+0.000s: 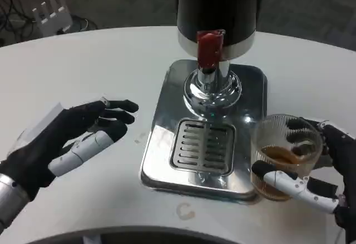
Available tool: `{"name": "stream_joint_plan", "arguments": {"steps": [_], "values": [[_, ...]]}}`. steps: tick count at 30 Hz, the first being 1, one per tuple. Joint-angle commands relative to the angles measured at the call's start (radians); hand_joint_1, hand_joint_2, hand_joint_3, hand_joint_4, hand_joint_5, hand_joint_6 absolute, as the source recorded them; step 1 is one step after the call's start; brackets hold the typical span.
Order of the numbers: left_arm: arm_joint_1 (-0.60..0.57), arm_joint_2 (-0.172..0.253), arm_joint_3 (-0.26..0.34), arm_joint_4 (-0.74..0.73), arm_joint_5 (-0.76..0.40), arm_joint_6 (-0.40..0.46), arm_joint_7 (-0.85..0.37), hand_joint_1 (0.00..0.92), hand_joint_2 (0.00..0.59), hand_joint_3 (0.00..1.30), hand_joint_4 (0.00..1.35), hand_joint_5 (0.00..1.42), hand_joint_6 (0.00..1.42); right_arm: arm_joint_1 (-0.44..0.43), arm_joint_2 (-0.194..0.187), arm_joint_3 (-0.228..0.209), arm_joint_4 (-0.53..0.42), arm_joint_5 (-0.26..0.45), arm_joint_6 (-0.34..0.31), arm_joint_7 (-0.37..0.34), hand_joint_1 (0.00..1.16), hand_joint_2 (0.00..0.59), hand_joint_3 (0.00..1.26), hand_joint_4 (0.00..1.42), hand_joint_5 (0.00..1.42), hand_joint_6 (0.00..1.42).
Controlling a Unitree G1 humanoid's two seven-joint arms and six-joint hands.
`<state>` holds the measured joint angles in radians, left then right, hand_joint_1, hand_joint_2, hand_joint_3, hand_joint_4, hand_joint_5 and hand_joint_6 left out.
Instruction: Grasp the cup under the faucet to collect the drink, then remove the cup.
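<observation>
A clear plastic cup with brown drink in its bottom is held in the air near the right edge of the steel drip tray, away from the faucet. My right hand grips the cup, fingers wrapped around its sides. The red tap lever sits above the chrome faucet, under the black dispenser body. At the left of the tray my left hand hovers over the table with fingers stretched out, holding nothing.
The slotted grate lies in the tray's middle. A small brown stain marks the white table in front of the tray. A white object stands at the far left beyond the table.
</observation>
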<state>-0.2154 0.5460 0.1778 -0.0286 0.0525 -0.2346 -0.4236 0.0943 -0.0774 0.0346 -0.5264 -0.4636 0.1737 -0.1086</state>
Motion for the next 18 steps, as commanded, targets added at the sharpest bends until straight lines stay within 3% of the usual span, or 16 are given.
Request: {"name": "stream_joint_plan", "arguments": {"steps": [1, 8, 18], "values": [[0.032, 0.022, -0.032, -0.012, 0.077, -0.052, 0.025, 0.0, 0.078, 0.34, 0.29, 0.31, 0.37, 0.035, 0.007, 0.011, -0.102, 0.008, -0.011, 0.019, 0.87, 0.155, 0.97, 1.03, 1.14, 0.6], [0.054, 0.06, -0.085, -0.065, 0.215, -0.096, 0.043, 0.0, 0.077, 0.26, 0.14, 0.16, 0.25, 0.086, 0.016, 0.064, -0.192, -0.003, -0.001, 0.068, 0.86, 0.16, 0.98, 1.05, 1.14, 0.6], [0.091, 0.064, -0.095, -0.115, 0.254, -0.076, 0.036, 0.0, 0.075, 0.23, 0.08, 0.11, 0.22, 0.095, 0.028, 0.119, -0.205, -0.021, 0.001, 0.094, 0.86, 0.161, 0.99, 1.06, 1.16, 0.6]]}}
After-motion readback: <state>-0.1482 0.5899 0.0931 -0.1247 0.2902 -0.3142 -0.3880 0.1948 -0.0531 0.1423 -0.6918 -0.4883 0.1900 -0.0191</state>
